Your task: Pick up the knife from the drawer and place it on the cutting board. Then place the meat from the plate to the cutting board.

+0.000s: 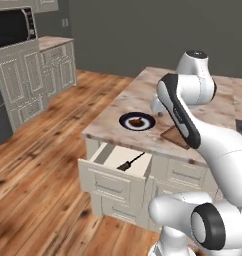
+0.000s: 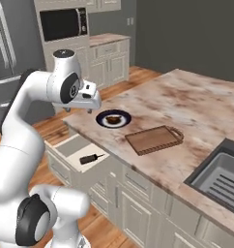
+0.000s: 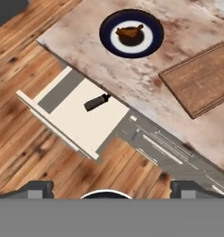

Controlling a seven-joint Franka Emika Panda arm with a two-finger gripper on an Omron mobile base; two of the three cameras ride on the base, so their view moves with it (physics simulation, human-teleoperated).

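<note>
Fingers (image 3: 40,187) spread fully apart, holding and touching nothing; gripper (image 2: 75,109) hangs high above the counter edge. The knife (image 3: 96,102) lies in the open drawer (image 3: 93,125), blade partly under the counter lip. Risk: a steep descent may strike that lip, or pinching the thin blade may let it slip.

- In the left base view the arm hides most of the cutting board (image 1: 174,136); only its near corner shows.
- The hand view cuts the cutting board (image 3: 201,77) at the right edge.
- The knife (image 3: 96,102) blade runs under the counter lip in the hand view.
- The sink (image 2: 220,178) is cut by the right edge.
- The meat (image 1: 136,120) is large enough in the hand view to make out its shape.
</note>
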